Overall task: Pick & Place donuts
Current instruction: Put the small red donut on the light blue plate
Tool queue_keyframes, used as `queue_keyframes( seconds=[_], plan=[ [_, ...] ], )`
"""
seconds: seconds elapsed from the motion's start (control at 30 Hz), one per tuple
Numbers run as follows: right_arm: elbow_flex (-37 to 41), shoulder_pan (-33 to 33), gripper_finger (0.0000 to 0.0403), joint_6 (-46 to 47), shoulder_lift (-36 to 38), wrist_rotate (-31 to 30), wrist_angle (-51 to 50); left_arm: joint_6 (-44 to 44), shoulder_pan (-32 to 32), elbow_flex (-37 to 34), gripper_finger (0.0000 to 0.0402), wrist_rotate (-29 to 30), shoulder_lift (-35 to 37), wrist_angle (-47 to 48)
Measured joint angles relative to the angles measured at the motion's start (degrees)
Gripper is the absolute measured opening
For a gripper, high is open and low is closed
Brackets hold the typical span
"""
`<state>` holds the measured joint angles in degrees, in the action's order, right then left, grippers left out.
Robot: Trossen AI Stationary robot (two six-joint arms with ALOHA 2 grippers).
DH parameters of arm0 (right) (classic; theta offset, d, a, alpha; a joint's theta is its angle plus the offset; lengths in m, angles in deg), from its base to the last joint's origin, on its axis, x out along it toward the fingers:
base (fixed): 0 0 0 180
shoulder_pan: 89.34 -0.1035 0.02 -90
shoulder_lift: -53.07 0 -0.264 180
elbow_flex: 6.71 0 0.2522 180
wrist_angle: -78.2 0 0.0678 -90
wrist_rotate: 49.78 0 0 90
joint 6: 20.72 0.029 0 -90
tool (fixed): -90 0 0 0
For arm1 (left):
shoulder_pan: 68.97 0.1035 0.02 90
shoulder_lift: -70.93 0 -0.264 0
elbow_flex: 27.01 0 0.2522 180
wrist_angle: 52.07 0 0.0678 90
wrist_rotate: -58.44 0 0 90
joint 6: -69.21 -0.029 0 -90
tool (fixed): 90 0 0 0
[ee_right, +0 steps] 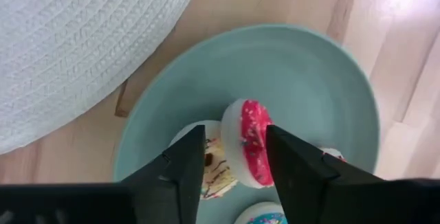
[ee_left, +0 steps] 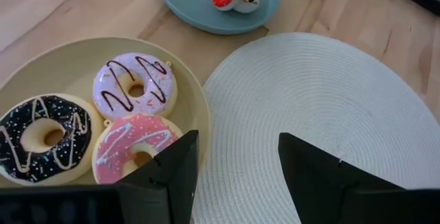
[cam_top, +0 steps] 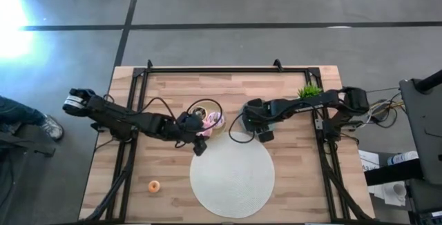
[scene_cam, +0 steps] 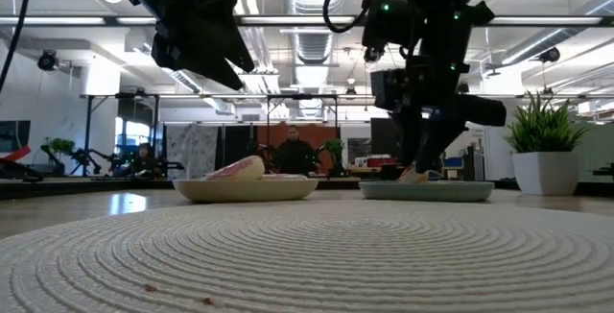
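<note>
A wooden bench (cam_top: 166,94) carries a big white woven round mat (cam_top: 232,177) at its near middle, with two dark arms reaching in from either side.

Just beyond the mat's far-left edge sits a beige plate (ee_left: 62,66) holding three larger donuts: a dark chocolate donut (ee_left: 42,138) with white drizzle, a pale pink-white donut (ee_left: 135,85) with dark drizzle, and a bright pink donut (ee_left: 135,148) with white drizzle, all lying close together. The left tool (ee_left: 237,169) hangs above the near-left rim of this plate, its two dark fingers (ee_left: 168,172) spread apart and holding nothing.

To the right of the beige plate, just beside the mat's far edge, a teal plate (ee_right: 302,73) holds the mini donuts. The right tool (ee_right: 237,157) is down over this plate, closing on a red-pink mini donut (ee_right: 251,141) that stands on edge between its fingers. A cream mini donut (ee_right: 213,162) with dark drizzle lies touching it, and a blue mini donut (ee_right: 265,216) shows partly at the plate's edge.

A small potted green plant (cam_top: 310,90) stands at the bench's far right. An orange mini donut (cam_top: 154,187) lies alone on the bare wood near the front left, well apart from both plates.
</note>
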<state>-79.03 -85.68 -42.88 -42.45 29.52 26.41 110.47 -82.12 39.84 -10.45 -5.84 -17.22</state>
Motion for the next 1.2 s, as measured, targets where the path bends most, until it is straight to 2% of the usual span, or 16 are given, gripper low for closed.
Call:
queue_keyframes(
  seconds=[0.43, 0.73, 1.0, 1.2],
  plan=[
    [1.3, 2.0, 0.0090, 1.9, 0.2, 0.0, -0.5, -2.4, 0.0, 0.0, 0.0174, 0.8, 0.0, 0.0],
    [0.3, 2.6, 0.0014, 7.4, 0.2, 0.1, -0.4, -2.1, 0.0, 0.0, 0.0174, 1.1, 0.0, 0.0],
    [-2.5, 3.6, 0.0011, 8.7, 1.4, -4.3, 3.9, -1.7, 0.0, 0.0, 0.0174, 1.1, 0.0, 0.0],
    [-0.6, 7.2, 0.0011, 10.2, 0.3, -7.7, 10.0, -1.3, -0.2, 0.0, 0.0174, 1.1, 0.0, 0.0]
  ],
)
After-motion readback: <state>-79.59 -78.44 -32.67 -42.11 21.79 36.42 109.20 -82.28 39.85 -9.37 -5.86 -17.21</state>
